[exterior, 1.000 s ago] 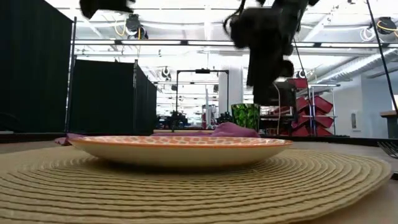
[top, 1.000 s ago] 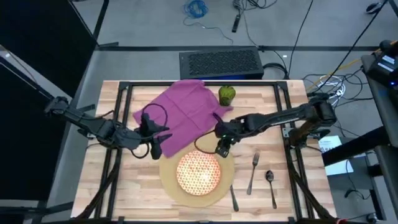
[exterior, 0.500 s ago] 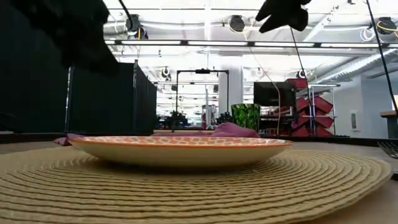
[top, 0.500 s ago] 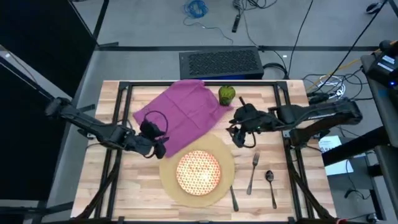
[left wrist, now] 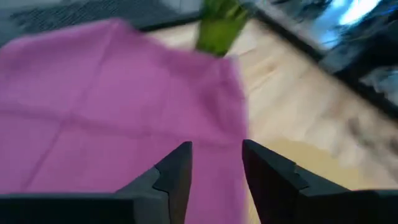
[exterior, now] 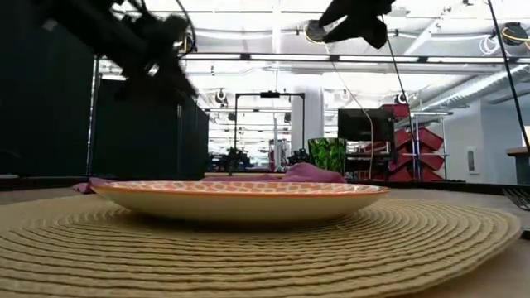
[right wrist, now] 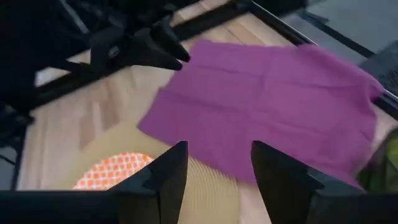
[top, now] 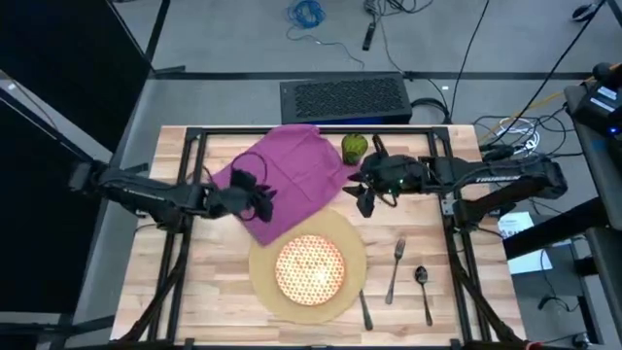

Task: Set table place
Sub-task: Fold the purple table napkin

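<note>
Both grippers hang over the purple cloth [top: 287, 175] with nothing between their fingers. The left gripper [top: 260, 197] is above the cloth's near corner, its fingers apart as the left wrist view shows; the right gripper [top: 363, 199] is beside the cloth's right edge, near the green cup [top: 354, 147], also with fingers apart. The place mat [top: 352, 282] lies at the near middle of the table [top: 155, 292], with the red-patterned plate [top: 311, 269] centred on it. A knife [top: 364, 309], fork [top: 396, 270] and spoon [top: 423, 290] lie to its right.

I judge the cloth is the next thing to fetch. One risk: a thin pinch may slip off flat fabric, or catch two layers unevenly. Another: the right arm may knock over the cup, which stands close behind it.

Only the high view shows all the cutlery. The low view shows that the plate sits flat on the ribbed mat, but it hides where the grippers are over the cloth.
</note>
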